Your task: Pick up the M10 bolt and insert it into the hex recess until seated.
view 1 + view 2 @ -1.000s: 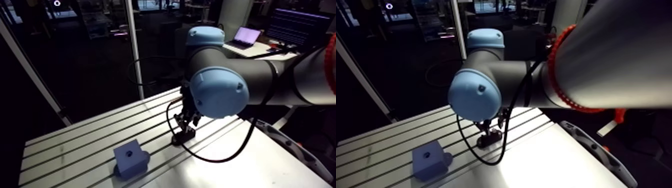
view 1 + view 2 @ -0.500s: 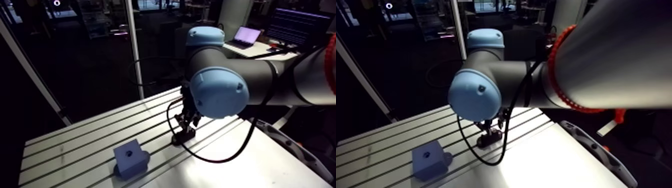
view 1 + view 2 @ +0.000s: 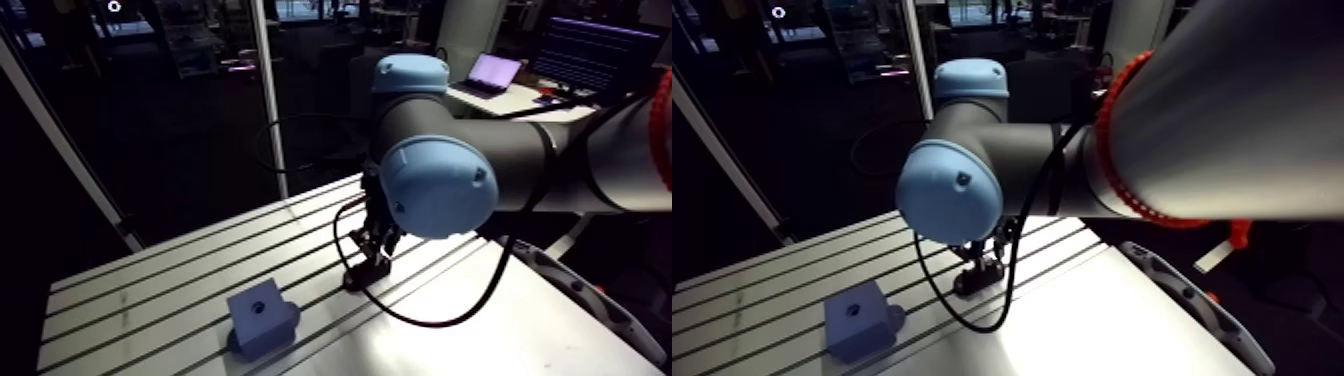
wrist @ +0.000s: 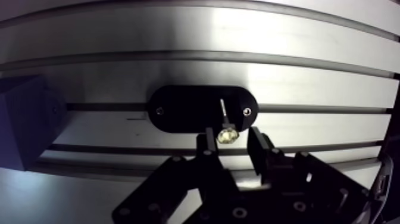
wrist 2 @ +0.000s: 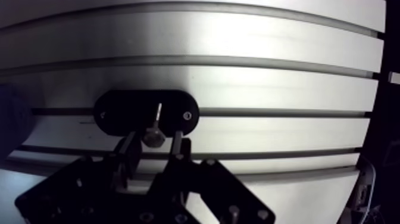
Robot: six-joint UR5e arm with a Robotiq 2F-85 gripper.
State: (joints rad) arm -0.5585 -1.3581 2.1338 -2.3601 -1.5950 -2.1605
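Wrist view: released end effector [image 4: 230, 142] flanks shiny hex-headed M10 bolt [image 4: 226, 135] on black oval plate [image 4: 178, 110].

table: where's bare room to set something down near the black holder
Free: the broad unslotted strip of table between the last slot and the edge, and the slotted rails beyond the black holder, ahead of the fingers. Crowded: at the holder, where the fingers flank the bolt; the blue block sits off one end.
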